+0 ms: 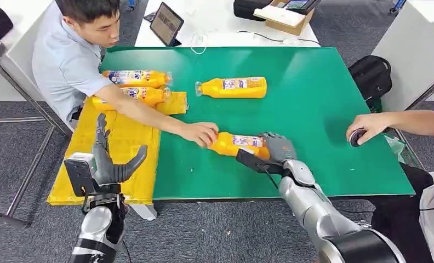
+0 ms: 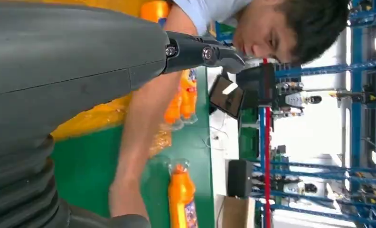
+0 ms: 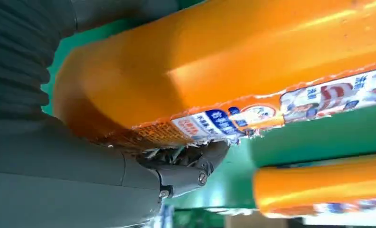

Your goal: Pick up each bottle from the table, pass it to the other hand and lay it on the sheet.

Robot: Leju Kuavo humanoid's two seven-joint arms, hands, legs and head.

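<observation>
An orange bottle [image 1: 239, 144] lies on the green table [image 1: 313, 109] near its front edge. My right hand [image 1: 279, 148] grips its base end, and the bottle [image 3: 214, 61] sits close against my thumb [image 3: 176, 175]. A person's hand [image 1: 201, 133] holds its neck end. My left hand [image 1: 108, 160] is raised, open and holding nothing, over the front of the yellow sheet [image 1: 121, 137]. Two bottles [image 1: 135, 78] [image 1: 135, 95] lie on the sheet's far end. Another bottle [image 1: 234, 87] [image 2: 181, 194] lies further back on the table.
The person at the left leans an arm [image 1: 143, 112] across the sheet. At the right table edge a second person's hand [image 1: 368, 127] holds a small dark object. A tablet [image 1: 166, 24] and a box [image 1: 283, 16] stand on the white table behind.
</observation>
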